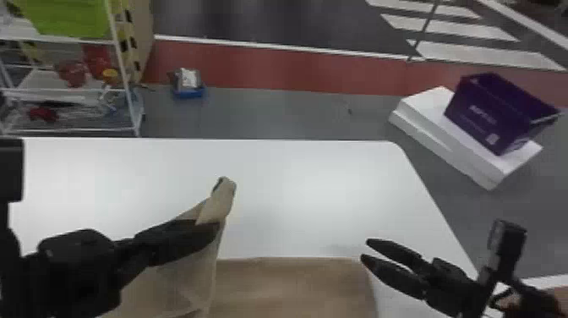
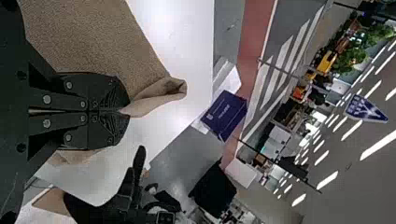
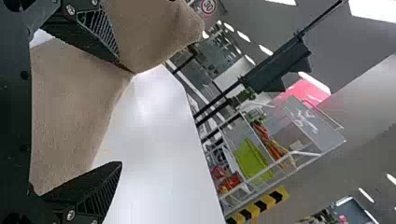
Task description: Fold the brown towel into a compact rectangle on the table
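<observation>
My left gripper (image 1: 214, 230) is shut on the brown towel (image 1: 291, 287) and holds a pinched part up above the table, with a folded tip sticking out past it. The rest of the towel lies spread at the near side, its far edge running fairly straight. In the left wrist view, the left gripper (image 2: 126, 111) has its fingers closed on the towel (image 2: 93, 37). The right gripper (image 1: 364, 250) stands open by the towel's far right corner. In the right wrist view, the right gripper (image 3: 122, 116) has its fingers wide apart, with the towel (image 3: 70, 102) beyond them.
The white table (image 1: 321, 182) stretches beyond the towel, its right edge slanting past the right gripper. On the floor, a purple box (image 1: 494, 114) sits on white boxes (image 1: 439, 131) at the right. A wire rack (image 1: 72, 89) stands behind the table at the left.
</observation>
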Controlling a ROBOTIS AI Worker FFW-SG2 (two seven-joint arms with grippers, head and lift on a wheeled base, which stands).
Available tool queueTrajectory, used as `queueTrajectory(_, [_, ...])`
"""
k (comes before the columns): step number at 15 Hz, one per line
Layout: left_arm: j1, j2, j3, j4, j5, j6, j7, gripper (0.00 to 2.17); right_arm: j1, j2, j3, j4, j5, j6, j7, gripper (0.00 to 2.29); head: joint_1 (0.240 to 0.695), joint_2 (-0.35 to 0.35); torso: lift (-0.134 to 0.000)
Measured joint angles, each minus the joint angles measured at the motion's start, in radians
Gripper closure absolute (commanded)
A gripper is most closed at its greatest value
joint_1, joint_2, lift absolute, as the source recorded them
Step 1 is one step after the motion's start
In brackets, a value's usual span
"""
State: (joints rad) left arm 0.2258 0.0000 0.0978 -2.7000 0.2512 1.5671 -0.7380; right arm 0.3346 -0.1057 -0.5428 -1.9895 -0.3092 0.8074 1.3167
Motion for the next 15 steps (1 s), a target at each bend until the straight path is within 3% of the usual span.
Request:
queueTrajectory(4, [0.001, 0.0, -0.063, 0.043, 0.07, 0.0, 0.064, 1.66, 0.017, -0.005, -0.092, 0.012, -0.01, -0.059, -0.002, 0.11, 0.695, -0.35, -0.124])
queueTrajectory(8, [-0.002, 0.0, -0.179, 0.114, 0.131, 0.0, 0.164, 1.68, 0.028, -0.011, -0.085, 0.034, -0.004, -0.072, -0.003, 0.11, 0.695, -0.35, -0.124])
queueTrajectory(11, [-0.026, 0.0, -0.282, 0.175, 0.14, 0.0, 0.276, 1.68, 0.044, -0.011, -0.074, 0.029, -0.004, -0.078, 0.0, 0.11, 0.695, -0.35, -0.124])
queueTrajectory(15, [-0.027, 0.0, -0.312, 0.222, 0.155, 0.0, 0.346, 1.69, 0.065, -0.02, -0.073, 0.031, -0.01, -0.107, 0.008, 0.11, 0.695, -0.35, -0.124])
